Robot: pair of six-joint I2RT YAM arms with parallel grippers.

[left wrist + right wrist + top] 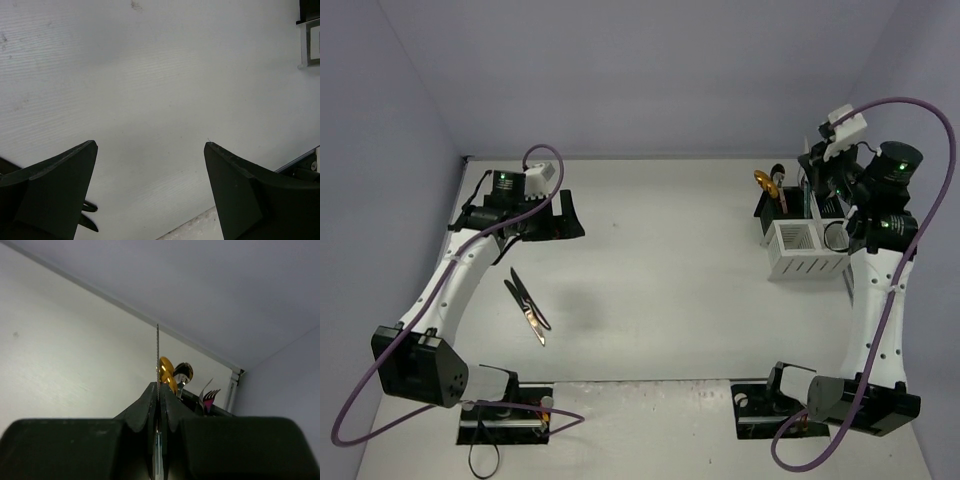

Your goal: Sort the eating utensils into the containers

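Steel knife pinched blade-forward by right gripper, likely to slot into black bin | left gripper wide, empty

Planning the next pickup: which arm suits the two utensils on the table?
Probably left: the left gripper is open, nearer the utensils; the right gripper is shut on a thin blade.
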